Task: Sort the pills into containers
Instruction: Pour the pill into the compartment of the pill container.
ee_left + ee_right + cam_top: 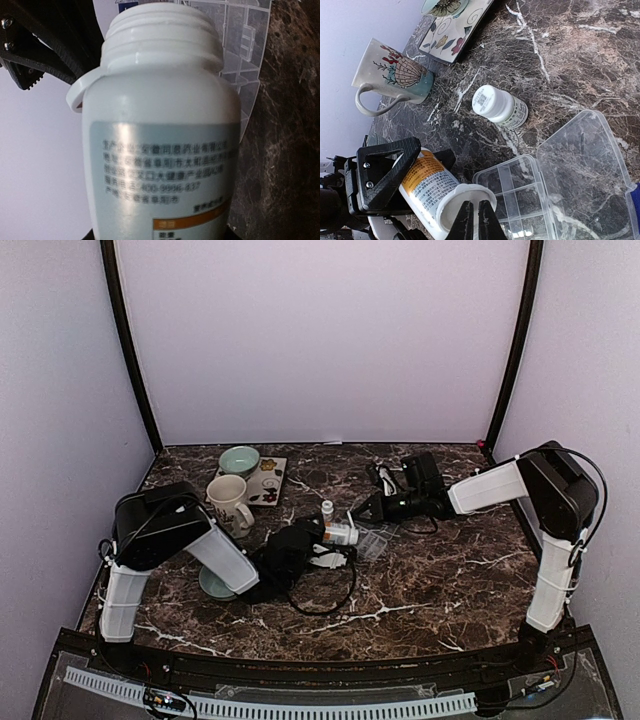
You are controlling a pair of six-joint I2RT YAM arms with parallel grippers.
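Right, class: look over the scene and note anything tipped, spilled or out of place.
The large bottle lies on its side in the left claw, cap flipped open, mouth beside the open organiser box, right claw at its rim. It looks deliberately tipped, not dropped. No spilled pills are visible.

bottle point(160, 150) — base cut off, label print blurred | organiser box point(512, 189) — cropped by lower edge
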